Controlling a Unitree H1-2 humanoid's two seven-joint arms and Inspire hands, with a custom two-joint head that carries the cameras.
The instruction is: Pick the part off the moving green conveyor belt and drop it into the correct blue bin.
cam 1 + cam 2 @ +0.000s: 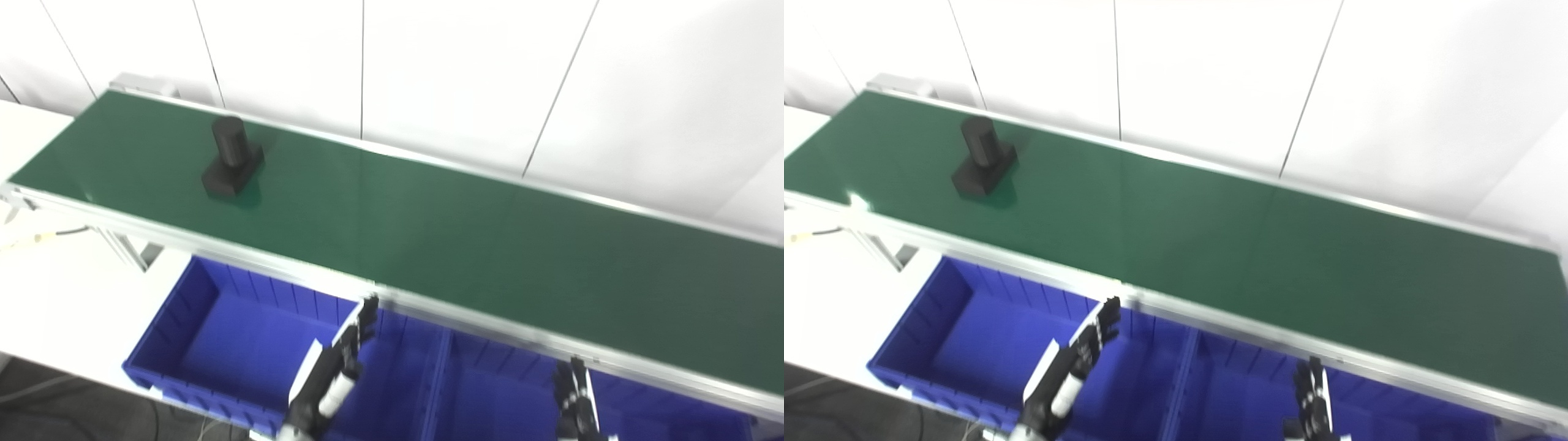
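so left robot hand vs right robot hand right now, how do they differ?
The left robot hand reaches higher, its fingertips close to the conveyor's near rail; the right robot hand sits lower, near the picture's bottom edge. The left hangs over the left blue bin, the right over the neighbouring bin. Shared: both hold nothing, fingers extended, and both are far from the black part on the belt.

The part point(231, 159) stands on the conveyor belt point(429, 226), far off to the left of and beyond the left hand point(334, 373). Both hands hang over the bins on the near side of the belt: the left bin point(202, 324) under the left hand, the right bin point(490, 392) beneath the right hand point(576, 398).
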